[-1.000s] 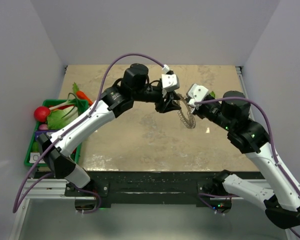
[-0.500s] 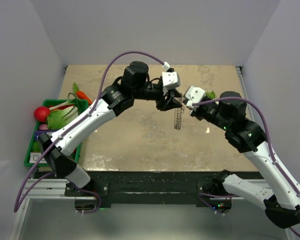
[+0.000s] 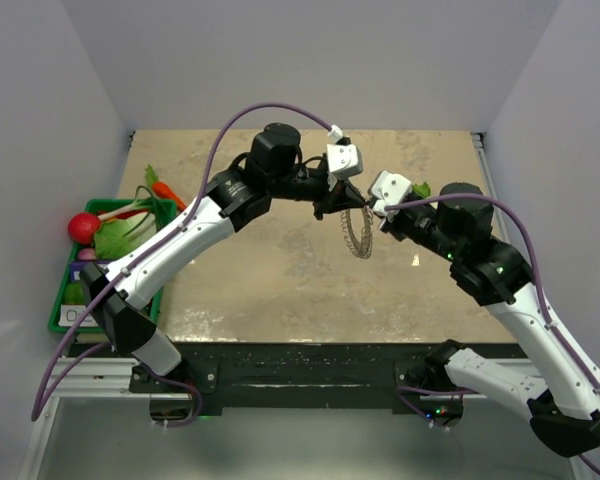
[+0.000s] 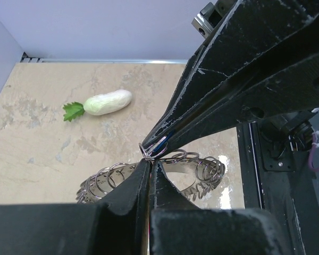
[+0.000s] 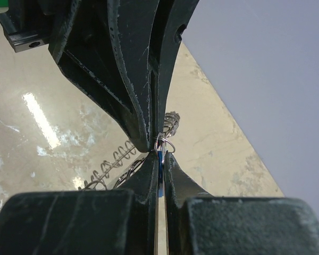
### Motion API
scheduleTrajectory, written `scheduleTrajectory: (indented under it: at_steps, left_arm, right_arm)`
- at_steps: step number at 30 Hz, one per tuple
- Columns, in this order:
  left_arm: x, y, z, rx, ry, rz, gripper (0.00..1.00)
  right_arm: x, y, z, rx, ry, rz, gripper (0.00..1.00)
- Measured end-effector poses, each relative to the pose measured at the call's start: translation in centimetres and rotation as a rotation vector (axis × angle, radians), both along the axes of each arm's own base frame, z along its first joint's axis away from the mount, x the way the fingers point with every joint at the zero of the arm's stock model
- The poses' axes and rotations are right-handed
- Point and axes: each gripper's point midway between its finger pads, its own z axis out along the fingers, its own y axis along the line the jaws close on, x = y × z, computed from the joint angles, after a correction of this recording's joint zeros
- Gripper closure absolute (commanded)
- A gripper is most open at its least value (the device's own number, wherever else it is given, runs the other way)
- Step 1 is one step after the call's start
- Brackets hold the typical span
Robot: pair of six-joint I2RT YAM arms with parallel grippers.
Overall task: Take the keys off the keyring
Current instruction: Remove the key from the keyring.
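Black left tool (image 4: 150, 166) is squeezing shut and appears to be pinching the top of the grey keyring (image 4: 107, 178), which is hanging in the air above the surface (image 3: 280, 285), between both arms. Just right of it, the right tool (image 5: 159, 162) is clamping the blue-headed key (image 4: 160, 144) edge-on. By my judgement, nothing is coming off yet. The key is sitting against a small ring (image 5: 165, 143) on the loop, so separating them is remaining. Fingers are hiding the joint and the key's blade.

L arm (image 3: 170, 250) & R arm (image 3: 555, 345): white shells, black joints, purple cable (image 3: 242, 118) on each. Black end effector fingers (image 5: 122, 79), edges scuffed pale.
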Motion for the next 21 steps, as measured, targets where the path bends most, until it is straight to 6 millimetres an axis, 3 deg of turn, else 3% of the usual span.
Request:
scheduleTrajectory:
  at_steps: [13,21]
  left_arm:
    - [0.8,0.5,-0.3,0.011,-0.027,0.038,1.00]
    - [0.1,1.7,0.5,0.003,-0.062,0.052,1.00]
  right_arm:
    - [1.2,-0.3,-0.4,0.111,0.049,-0.075,1.00]
    - [0.7,0.9,-0.1,0.199,0.109,0.004,1.00]
